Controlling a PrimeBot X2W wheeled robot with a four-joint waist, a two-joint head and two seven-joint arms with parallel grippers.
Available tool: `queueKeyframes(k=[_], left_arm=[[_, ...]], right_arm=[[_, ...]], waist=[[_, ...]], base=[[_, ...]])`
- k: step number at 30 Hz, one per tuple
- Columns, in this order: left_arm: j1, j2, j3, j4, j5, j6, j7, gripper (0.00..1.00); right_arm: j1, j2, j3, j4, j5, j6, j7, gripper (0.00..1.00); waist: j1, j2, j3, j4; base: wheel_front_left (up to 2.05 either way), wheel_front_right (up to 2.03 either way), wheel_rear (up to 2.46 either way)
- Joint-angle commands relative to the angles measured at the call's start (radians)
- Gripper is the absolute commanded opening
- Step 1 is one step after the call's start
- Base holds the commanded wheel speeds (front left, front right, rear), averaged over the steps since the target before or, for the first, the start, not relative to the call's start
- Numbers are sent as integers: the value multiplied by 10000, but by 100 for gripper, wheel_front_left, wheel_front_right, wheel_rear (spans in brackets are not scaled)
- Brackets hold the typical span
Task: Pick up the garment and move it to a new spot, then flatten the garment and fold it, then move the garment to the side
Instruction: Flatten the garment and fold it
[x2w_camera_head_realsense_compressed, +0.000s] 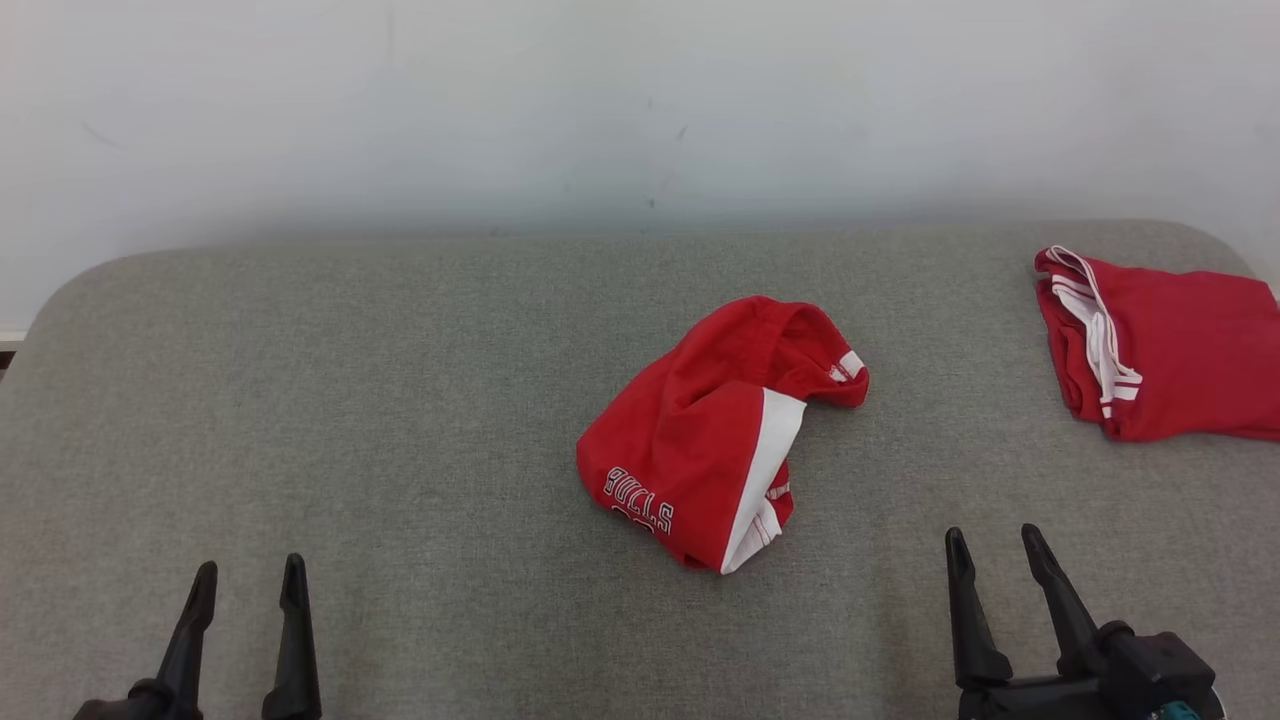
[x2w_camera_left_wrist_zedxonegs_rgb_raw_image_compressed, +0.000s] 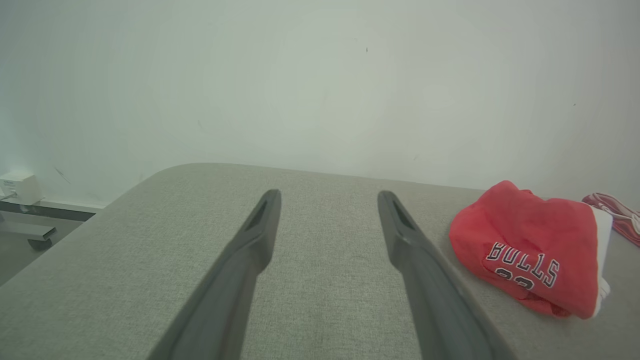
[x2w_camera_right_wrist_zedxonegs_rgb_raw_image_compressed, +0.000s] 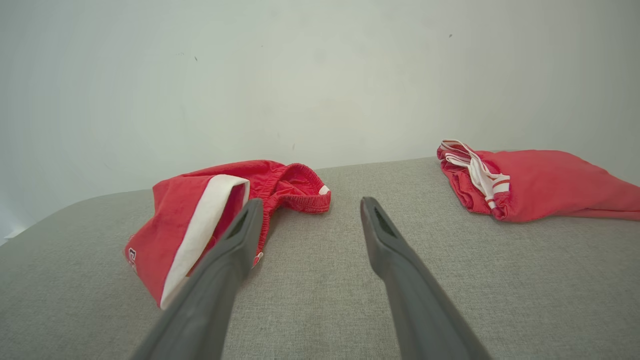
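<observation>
Nearest, the left gripper (x2w_camera_head_realsense_compressed: 250, 565) and the right gripper (x2w_camera_head_realsense_compressed: 992, 531) hover over the grey padded table (x2w_camera_head_realsense_compressed: 400, 400), both spread wide and empty. Further on, the crumpled red garment (x2w_camera_head_realsense_compressed: 700, 430) lies mid-table. Far right lies a folded red cloth (x2w_camera_head_realsense_compressed: 1170, 350), near the white wall (x2w_camera_head_realsense_compressed: 600, 100).

Grey fabric-covered bench (x2w_camera_head_realsense_compressed: 300, 400), bearing crumpled red garment (x2w_camera_head_realsense_compressed: 700, 430) at centre and folded red garment (x2w_camera_head_realsense_compressed: 1180, 350) at far right.

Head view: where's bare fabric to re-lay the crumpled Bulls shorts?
Widest: the left half of the grey padded table, between the Bulls shorts, the left gripper and the far edge. Narrower: the gap between the shorts and the folded red garment. Crowded: the far right corner, where that garment lies.
</observation>
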Motion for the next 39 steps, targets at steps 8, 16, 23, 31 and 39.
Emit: queueKeyframes(k=[8, 16, 23, 31, 39], left_arm=[[-17, -376, 429, 82, 486, -381, -3, 100], [-86, -563, 607, 200, 714, -588, -3, 100], [-100, -677, 700, 266, 847, -681, -3, 100], [-261, -765, 428, 451, 1003, -759, -3, 100], [-1287, -790, -1678, 1160, 1061, -791, -2, 100]], right_arm=[[142, -1, 155, 36, -28, -31, -16, 100], [179, -1, 260, 37, 36, -31, -16, 100], [202, -54, 349, 36, 78, -31, -16, 100], [106, -49, 367, 55, 94, -31, -16, 100], [-178, -42, 427, 66, 79, -31, -15, 100]], waist=[[0, 0, 9, -26], [0, 0, -1, -13], [0, 0, -9, 24], [0, 0, 69, -5], [0, 0, 438, -384]], base=[[0, 0, 0], [0, 0, 0], [0, 0, 0], [0, 0, 0], [0, 0, 0]])
